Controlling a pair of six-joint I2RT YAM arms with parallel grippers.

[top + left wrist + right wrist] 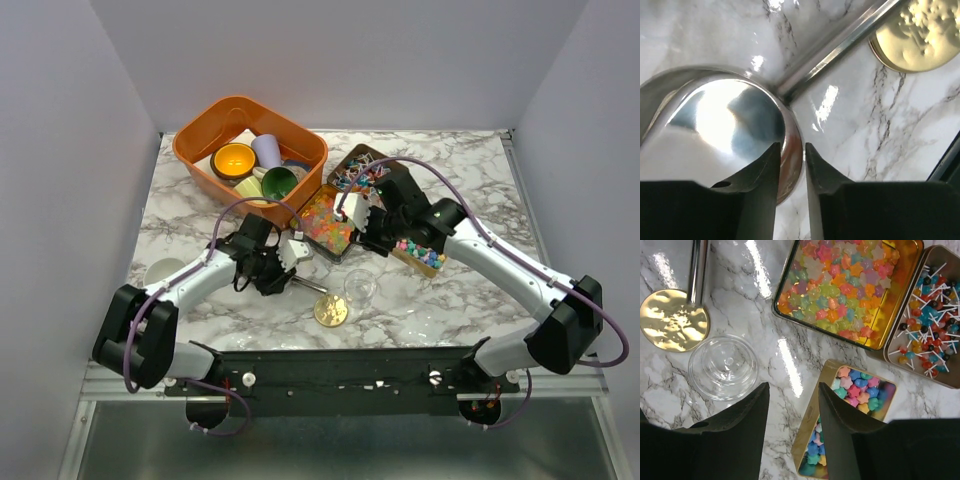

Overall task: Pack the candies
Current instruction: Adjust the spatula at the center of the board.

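Three open gold tins hold the candies. One has orange, yellow and pink star pieces [325, 222] [840, 285], one has lollipops on white sticks [355, 170] [930, 315], and a narrow one has blue, pink and green stars [420, 250] [857, 397]. My left gripper [285, 262] [792, 146] is opening at the rim of a shiny metal scoop [725, 120] resting on the marble. The scoop's handle [310, 285] runs toward a flat gold disc [331, 311]. My right gripper [365, 225] [793, 387] is open and empty above the marble, between a clear glass jar [724, 367] and the narrow tin.
An orange basket [200, 135] of coloured cups and bowls stands at the back left. The glass jar [360, 285] sits in front of the tins, beside the gold disc [672, 320]. A small white round object [160, 272] lies at the table's left edge.
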